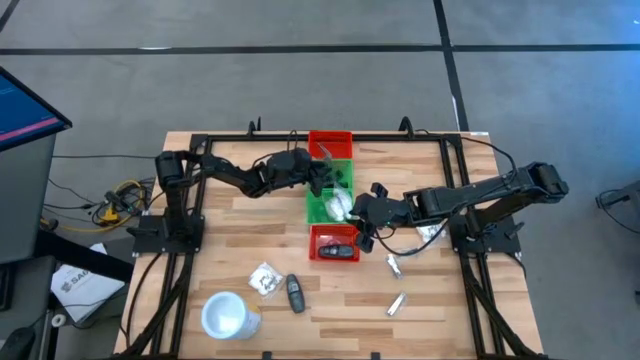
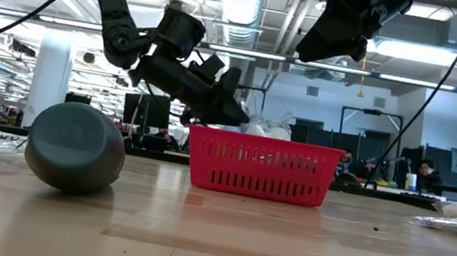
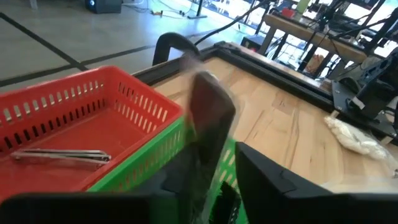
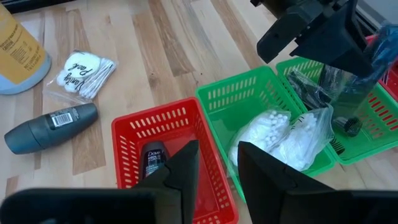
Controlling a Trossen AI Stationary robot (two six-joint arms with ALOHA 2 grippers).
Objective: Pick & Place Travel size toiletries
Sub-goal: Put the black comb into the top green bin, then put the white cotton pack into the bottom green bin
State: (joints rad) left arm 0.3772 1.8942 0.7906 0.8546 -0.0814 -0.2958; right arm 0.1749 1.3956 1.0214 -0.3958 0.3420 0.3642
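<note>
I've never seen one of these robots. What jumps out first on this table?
Four small bins in a row mid-table: a red bin at the far end, two green bins, the nearer holding white packets, and a near red bin. The left gripper holds a black oblong piece over the far green bin; the right gripper hovers open beside the bins.

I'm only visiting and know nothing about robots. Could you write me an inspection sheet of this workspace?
Surface: wooden table, dark rails along its edges.
Job's things: white packets in near green bin; black stick in near red bin; tube in far red bin; loose packet, loose stick and loose tubes on the table.
Clutter: white cup.
End effectors: left shut on dark item above far green bin; right open, empty.
Cables: bundle on the floor.
Surroundings: monitor; office, people at desks.
</note>
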